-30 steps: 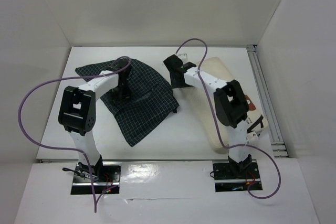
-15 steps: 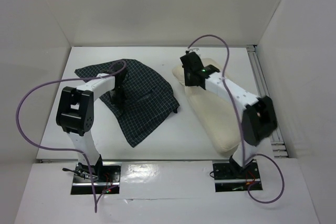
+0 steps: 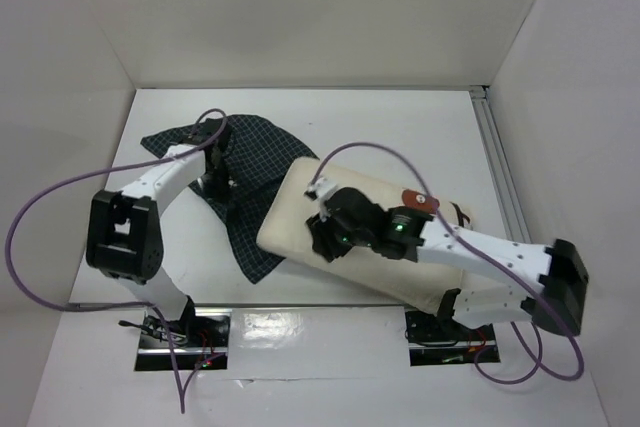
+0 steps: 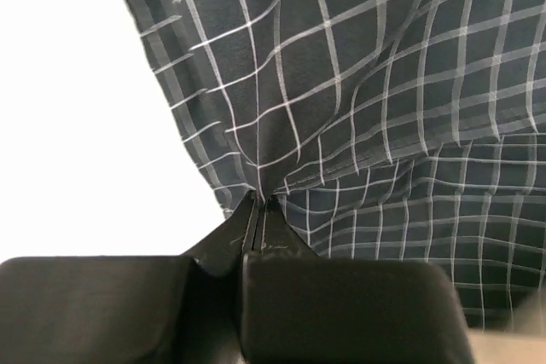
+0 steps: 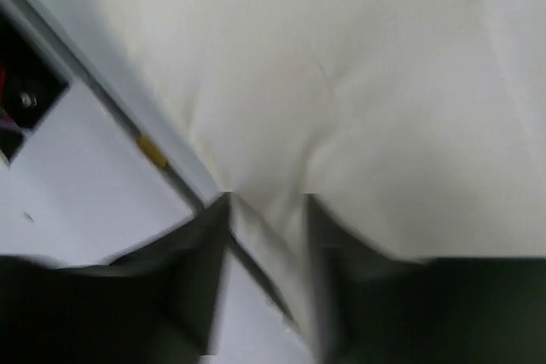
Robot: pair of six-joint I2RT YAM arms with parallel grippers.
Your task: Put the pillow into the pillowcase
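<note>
Currently the pillow (image 3: 298, 209) lies slantwise across the middle of the table (image 3: 400, 127), wholly outside the pillowcase (image 3: 262, 152). Its far-left end overlaps the pillowcase's right edge, resting on top rather than inside as far as the overhead view shows. Insertion not yet begun: no opened mouth is visible, and the pillowcase lies flat and rumpled at left-centre. Left to do, by my judgement: open the mouth, feed the pillow in, draw the cloth over it. The label (image 3: 413, 200) on the pillow's right part shows a red-orange mark; lettering too small to read, no brand legible. Right gripper (image 5: 264, 210) is part open and opening above the pillow's left part, holding nothing; wrist view blurred, so this is judged. Left gripper (image 4: 258, 204) is clamped tight on a fold of checked cloth.
</note>
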